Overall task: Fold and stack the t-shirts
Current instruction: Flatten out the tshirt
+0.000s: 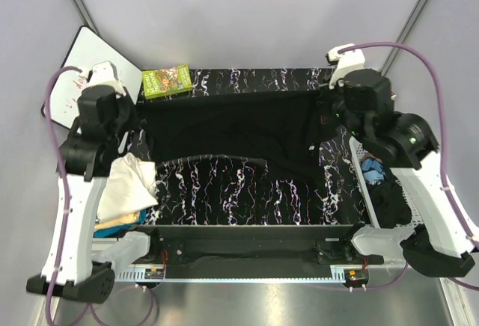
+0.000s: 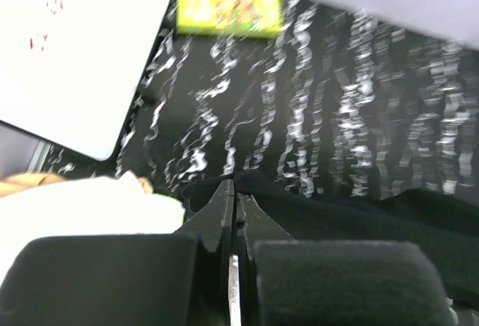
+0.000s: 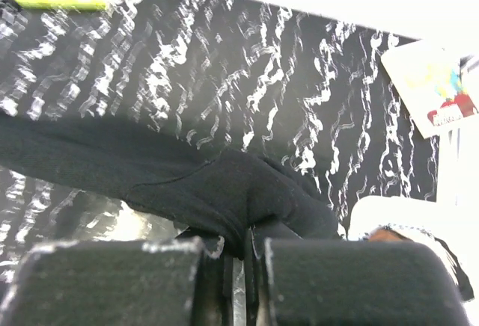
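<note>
Above the far half of the counter (image 1: 247,191), black t-shirt (image 1: 232,128) spread wide, left pincer (image 1: 135,128) clamped on its left edge, right pincer (image 1: 323,125) clamped on its right edge, white t-shirt (image 1: 131,184) folded near-left.

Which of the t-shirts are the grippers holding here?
The plain black cloth t-shirt, stretched between the left gripper and the right gripper, both shut on its edges. The white cloth t-shirt lies folded on a stack beside the left arm, unheld.

Plain black t-shirt (image 1: 232,128) hangs stretched wide; white tees (image 1: 131,184) stacked left, dark ones (image 1: 383,191) heaped right.
</note>
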`<action>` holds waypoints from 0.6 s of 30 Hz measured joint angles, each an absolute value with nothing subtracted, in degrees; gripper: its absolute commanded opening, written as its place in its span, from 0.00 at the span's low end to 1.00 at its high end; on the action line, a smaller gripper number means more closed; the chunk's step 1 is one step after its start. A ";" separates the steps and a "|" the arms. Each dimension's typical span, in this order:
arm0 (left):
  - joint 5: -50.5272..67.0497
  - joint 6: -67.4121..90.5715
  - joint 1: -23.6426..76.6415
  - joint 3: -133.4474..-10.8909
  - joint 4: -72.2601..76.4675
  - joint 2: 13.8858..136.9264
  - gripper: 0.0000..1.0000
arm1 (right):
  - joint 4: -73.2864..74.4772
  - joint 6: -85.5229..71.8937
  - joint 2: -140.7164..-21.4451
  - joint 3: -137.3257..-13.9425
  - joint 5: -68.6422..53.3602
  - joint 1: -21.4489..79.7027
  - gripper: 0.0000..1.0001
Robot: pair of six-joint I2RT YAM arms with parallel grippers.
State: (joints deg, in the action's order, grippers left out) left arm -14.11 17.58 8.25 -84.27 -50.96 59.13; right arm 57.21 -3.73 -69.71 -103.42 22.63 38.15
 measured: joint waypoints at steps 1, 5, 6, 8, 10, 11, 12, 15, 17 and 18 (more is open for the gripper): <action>-13.85 17.58 8.82 -84.29 -51.03 57.23 0.00 | 57.39 -3.73 -69.52 -103.90 22.37 38.13 0.00; -12.51 17.56 9.65 -86.54 -52.42 52.80 0.00 | 58.85 -3.03 -68.36 -106.98 20.27 38.15 0.00; -12.47 17.56 9.65 -87.74 -52.77 52.60 0.00 | 58.83 -2.68 -68.25 -107.09 20.23 38.15 0.00; -12.47 17.37 9.72 -91.61 -54.04 53.12 0.00 | 58.59 -0.73 -68.36 -107.13 20.36 38.13 0.00; -12.75 17.10 9.82 -95.59 -53.93 54.83 0.00 | 57.87 1.78 -69.43 -107.13 21.41 38.13 0.00; -12.88 16.99 9.82 -96.77 -53.93 55.64 0.00 | 57.32 2.74 -70.02 -107.02 21.96 38.11 0.00; -12.97 16.95 9.82 -98.15 -54.00 57.14 0.00 | 55.88 4.03 -70.98 -106.48 22.65 38.09 0.00; -13.10 16.73 9.80 -99.77 -53.67 62.98 0.00 | 51.35 6.72 -74.30 -103.37 22.35 35.81 0.01; -12.40 16.73 9.76 -99.77 -53.45 68.55 0.00 | 48.97 6.92 -77.73 -101.34 19.79 31.68 0.02; -11.90 16.78 9.65 -99.72 -53.54 72.47 0.00 | 47.90 6.79 -79.50 -100.57 18.28 29.63 0.02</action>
State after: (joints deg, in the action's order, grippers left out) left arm -11.90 16.78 9.65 -99.72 -53.54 72.47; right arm 47.90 6.79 -79.50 -100.57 18.28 29.63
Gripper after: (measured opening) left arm 0.009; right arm 0.022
